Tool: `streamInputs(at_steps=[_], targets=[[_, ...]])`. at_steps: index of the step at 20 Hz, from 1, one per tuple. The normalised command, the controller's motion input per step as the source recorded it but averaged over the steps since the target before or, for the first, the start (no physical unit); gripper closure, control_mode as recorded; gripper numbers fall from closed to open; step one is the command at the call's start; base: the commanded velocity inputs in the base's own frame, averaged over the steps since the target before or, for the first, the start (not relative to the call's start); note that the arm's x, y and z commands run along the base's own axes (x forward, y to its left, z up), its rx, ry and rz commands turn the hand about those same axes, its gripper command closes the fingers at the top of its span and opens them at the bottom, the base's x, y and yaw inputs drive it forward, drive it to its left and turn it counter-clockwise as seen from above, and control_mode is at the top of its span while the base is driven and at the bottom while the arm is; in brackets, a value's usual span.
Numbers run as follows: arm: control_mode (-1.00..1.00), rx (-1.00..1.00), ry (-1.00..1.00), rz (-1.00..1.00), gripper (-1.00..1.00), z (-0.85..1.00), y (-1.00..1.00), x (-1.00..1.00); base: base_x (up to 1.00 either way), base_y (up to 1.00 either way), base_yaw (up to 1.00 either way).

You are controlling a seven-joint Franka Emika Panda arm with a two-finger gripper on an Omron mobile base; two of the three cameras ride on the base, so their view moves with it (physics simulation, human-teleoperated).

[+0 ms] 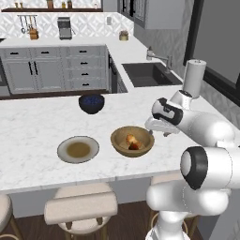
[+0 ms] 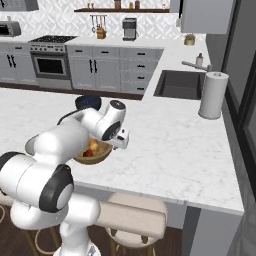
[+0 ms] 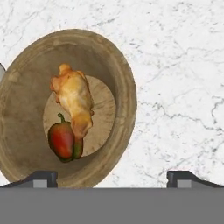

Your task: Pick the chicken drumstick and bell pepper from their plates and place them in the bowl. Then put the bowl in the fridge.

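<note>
dark blue bowl (image 1: 91,103) on counter | paper towel roll (image 2: 212,95) beside sink (image 2: 181,84) | stools (image 1: 80,209) below counter

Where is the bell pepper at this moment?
The bell pepper lies inside the wooden bowl on the marble counter, touching the chicken drumstick.

I am not seeing any readable text, label, brand, number or sign in these views.

Bright, even, soft-shadowed, slightly blurry render
</note>
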Motion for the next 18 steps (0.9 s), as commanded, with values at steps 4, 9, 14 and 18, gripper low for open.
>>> streamInputs(at_steps=[4, 9, 14, 18], targets=[[-1.0, -0.04, 0.05, -0.01, -1.0, -0.22, 0.14, 0.17, 0.0, 0.0, 0.0], [-1.0, 0.0, 0.0, 0.0, -1.0, -0.33, 0.0, 0.0, 0.0, 0.0, 0.0], [-1.0, 0.0, 0.0, 0.0, -1.0, -0.34, 0.0, 0.0, 0.0, 0.0, 0.0], [-1.0, 0.0, 0.0, 0.0, -1.0, -0.33, 0.0, 0.0, 0.0, 0.0, 0.0]])
